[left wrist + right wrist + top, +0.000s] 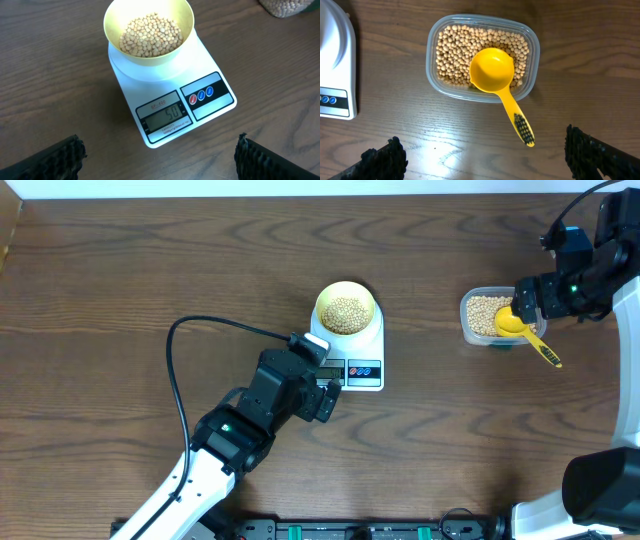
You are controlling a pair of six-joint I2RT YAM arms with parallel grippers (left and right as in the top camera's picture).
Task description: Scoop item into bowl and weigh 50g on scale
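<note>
Tan beans lie heaped in the pale-yellow bowl, which sits on the white scale. Its display appears to read 50, so the weighing looks complete. The yellow spoon rests empty on the beans in the clear tub. The left gripper and the right gripper both hang spread wide, holding nothing.

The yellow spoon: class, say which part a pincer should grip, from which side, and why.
Grip the spoon by its ribbed black handle end from above, across its narrow width. It juts past the tub rim, clear of the beans where the head rests.
</note>
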